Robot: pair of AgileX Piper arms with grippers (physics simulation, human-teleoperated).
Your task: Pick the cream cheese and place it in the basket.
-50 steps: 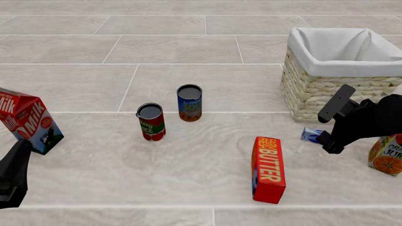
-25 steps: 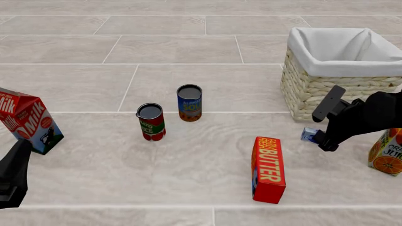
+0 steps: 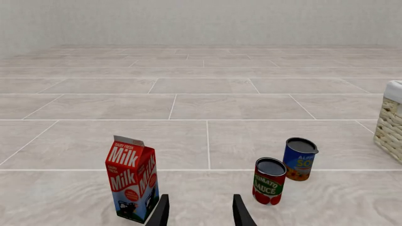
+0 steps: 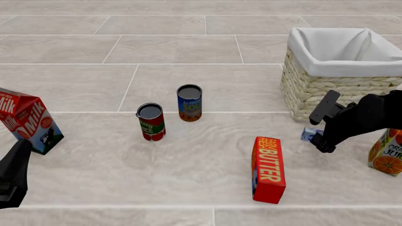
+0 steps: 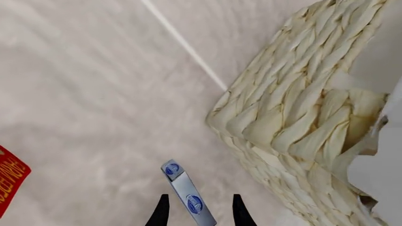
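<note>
Now right claw (image 5: 196, 213) spread around cream cheese (image 5: 187, 192), beside basket (image 5: 295, 122), left claw (image 3: 199, 213) spread, empty

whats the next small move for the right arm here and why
Probably close the right gripper on the cream cheese. The wrist view shows the box lying between the open fingertips, beside the basket, not yet lifted. Once gripped, it can be raised over the rim.

Rough woven wicker basket (image 4: 314, 92), seemingly cloth-lined.
</note>
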